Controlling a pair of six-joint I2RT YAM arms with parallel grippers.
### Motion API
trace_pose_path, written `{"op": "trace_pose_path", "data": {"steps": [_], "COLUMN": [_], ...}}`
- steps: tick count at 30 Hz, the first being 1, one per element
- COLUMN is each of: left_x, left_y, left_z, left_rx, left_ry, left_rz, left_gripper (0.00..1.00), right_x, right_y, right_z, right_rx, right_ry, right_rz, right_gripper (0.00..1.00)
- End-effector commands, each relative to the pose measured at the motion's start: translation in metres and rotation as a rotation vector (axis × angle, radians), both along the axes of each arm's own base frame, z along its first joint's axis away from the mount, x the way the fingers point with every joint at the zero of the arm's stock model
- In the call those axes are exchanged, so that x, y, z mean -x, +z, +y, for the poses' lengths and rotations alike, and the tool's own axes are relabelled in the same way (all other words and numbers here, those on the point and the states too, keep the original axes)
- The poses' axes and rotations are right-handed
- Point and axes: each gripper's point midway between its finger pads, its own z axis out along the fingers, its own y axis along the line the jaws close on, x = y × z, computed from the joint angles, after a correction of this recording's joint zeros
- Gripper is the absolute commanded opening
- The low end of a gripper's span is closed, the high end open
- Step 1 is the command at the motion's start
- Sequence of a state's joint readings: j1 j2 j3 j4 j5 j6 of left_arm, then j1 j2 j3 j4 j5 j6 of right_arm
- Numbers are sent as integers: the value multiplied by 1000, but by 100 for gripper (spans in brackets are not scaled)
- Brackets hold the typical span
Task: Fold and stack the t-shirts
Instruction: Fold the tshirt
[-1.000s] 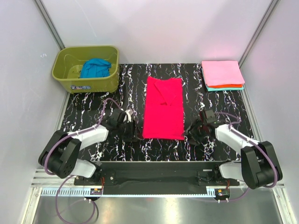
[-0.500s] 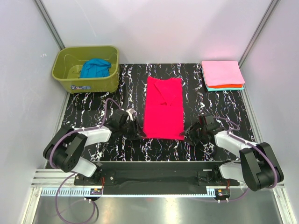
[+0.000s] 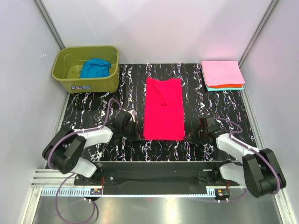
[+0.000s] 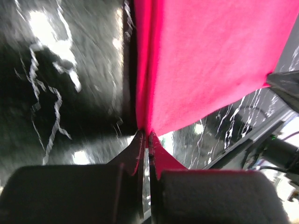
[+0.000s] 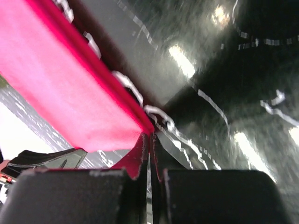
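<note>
Because both sets of jaws are pinched tight on the near corners of the crimson-red t-shirt point(image 3: 162, 108), the step in hand looks like the crosswise fold. The left gripper point(image 3: 139, 136) grasps the lower-left corner of the cloth and the right gripper point(image 3: 189, 137) the lower-right, and each wrist view shows red hem caught between closed tips. The shirt lies as a long narrow strip in the middle of the frame on the black marbled table point(image 3: 93, 100), its sides apparently turned in already. The next move likely calls for lifting both corners together, level, and carrying them toward the top of the frame to lay the hem near the collar end without dragging the strip askew. Counted, there are five t-shirts: this red one, a stack of three at upper right (light pink t-shirt point(image 3: 222, 72) on top, orange t-shirt point(image 3: 233, 86) and teal t-shirt point(image 3: 212, 88) beneath), and a blue t-shirt point(image 3: 96, 68) in the single olive-green tub point(image 3: 93, 84) at upper left.
</note>
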State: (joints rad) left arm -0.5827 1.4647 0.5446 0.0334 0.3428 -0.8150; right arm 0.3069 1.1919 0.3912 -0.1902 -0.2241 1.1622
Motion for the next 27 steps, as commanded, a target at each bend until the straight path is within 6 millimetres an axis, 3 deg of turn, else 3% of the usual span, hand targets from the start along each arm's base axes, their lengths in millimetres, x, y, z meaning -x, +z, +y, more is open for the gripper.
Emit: {"op": "trace_pose_path", "data": {"steps": [1,6,12,19,22,27], "left_x": [1,11,39,73,70,37], "left_y": [36,78,114,130,133,133], "left_z": [0,-2,-5,-21,-23,-18], "left_rx": [-50,-18,44,89,67,-6], "left_ry": [-13,-3,-5,-59,-63,-37], "left_rz": [-99,-168,-197,-178,-190,-202], "left_gripper": [0,0,0,0,0,0], "right_x": [3,16,36,57,51,16], "right_y": [20,61,96,135,144,155], "right_z": [-7,-18,-20,-24,-22,-23], "right_rx": [54,107,88,56,54,153], "right_ry": [44,95,129,130,140,197], "right_rz": [-76,-145,-173,-252,-287,-367], "right_gripper": [0,0,0,0,0,0]}}
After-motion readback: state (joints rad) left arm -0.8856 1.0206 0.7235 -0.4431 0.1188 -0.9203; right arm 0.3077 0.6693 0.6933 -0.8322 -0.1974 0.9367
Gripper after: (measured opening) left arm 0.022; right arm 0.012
